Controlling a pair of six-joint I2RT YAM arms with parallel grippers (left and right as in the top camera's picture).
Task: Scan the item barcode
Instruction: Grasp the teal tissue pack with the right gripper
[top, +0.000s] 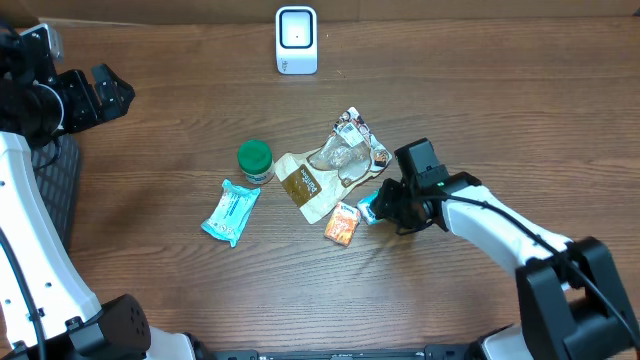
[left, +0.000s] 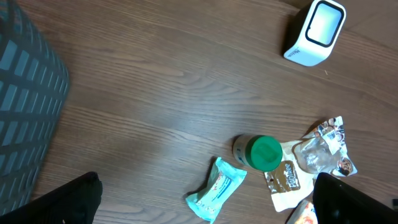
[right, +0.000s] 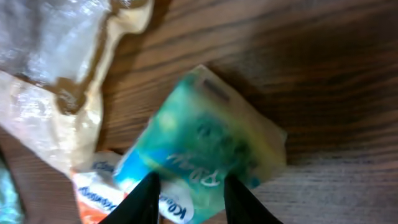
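Note:
The white barcode scanner (top: 296, 40) stands at the table's far edge, also seen in the left wrist view (left: 314, 32). A small blue-green packet (top: 368, 208) lies right of the item pile and fills the right wrist view (right: 205, 137). My right gripper (top: 386, 204) is down over it, and its two dark fingertips (right: 148, 199) straddle the packet's near end with a narrow gap; I cannot see a firm pinch. My left gripper (top: 108, 88) hangs wide open at the far left, high above the table, holding nothing (left: 206, 180).
The pile holds a green-lidded jar (top: 255, 160), a teal wipes pack (top: 231, 211), a brown pouch (top: 305, 185) with a clear crinkled window (top: 348, 150) and an orange packet (top: 342, 224) touching the blue-green one. A dark ribbed bin (top: 55, 190) sits at the left edge.

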